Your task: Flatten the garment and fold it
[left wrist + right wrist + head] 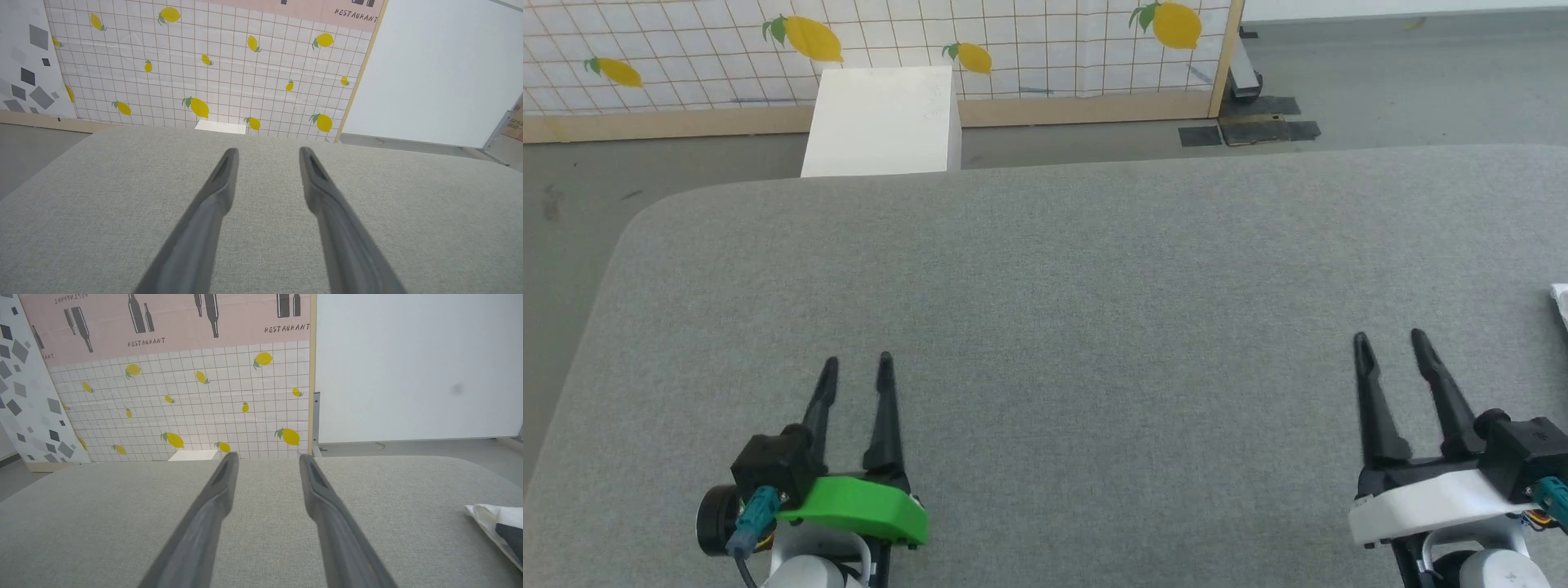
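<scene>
A white corner of the garment [1561, 302] pokes in at the right edge of the head view. In the right wrist view the garment [490, 516] lies at the far right on the grey surface, white with a dark patch. My right gripper [1390, 341] hovers open to its left, with nothing between the fingers; the same open gripper [265, 458] points across bare fabric. My left gripper [858, 364] stands open at the lower left, far from the garment, and its wrist view has the gripper [267, 152] above bare grey fabric.
The grey fabric-covered table [1045, 269] has a rounded far-left corner. Beyond its far edge stands a white box [882, 122] against a lemon-print tiled panel [1013, 41]. Grey floor lies to the left and behind.
</scene>
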{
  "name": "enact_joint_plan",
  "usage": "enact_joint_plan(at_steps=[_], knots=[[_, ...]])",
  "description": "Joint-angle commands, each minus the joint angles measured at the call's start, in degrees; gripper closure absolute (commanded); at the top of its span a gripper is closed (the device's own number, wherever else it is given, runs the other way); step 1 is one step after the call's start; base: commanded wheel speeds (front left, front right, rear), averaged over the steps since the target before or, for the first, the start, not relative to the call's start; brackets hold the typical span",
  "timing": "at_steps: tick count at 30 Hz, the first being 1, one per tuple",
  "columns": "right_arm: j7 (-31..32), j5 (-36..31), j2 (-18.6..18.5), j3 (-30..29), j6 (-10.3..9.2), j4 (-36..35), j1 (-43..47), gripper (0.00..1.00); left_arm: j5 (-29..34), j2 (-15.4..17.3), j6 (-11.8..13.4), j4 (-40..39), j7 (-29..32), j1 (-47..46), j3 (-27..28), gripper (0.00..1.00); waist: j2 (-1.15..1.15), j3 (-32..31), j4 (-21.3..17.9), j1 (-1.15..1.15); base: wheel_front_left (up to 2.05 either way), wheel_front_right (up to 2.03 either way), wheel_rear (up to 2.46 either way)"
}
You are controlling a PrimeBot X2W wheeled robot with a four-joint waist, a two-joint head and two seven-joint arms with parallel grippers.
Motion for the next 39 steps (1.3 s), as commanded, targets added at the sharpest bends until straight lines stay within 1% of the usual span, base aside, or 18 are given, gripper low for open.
enact_joint_plan(at_steps=[1,39], knots=[[0.0,0.0,0.0,0.0,0.00,0.0,0.0,1.00,0.0,0.0,0.0,0.0,0.0,0.0,0.0,1.00,0.00,0.0,0.0,0.00,0.00,0.00,0.00],[2.7,-1.9,0.1,0.9,-0.02,0.1,-0.2,1.00,3.5,0.0,-0.3,-1.6,3.8,0.7,1.6,1.00,0.00,-0.7,0.9,0.00,0.00,0.00,0.00]])
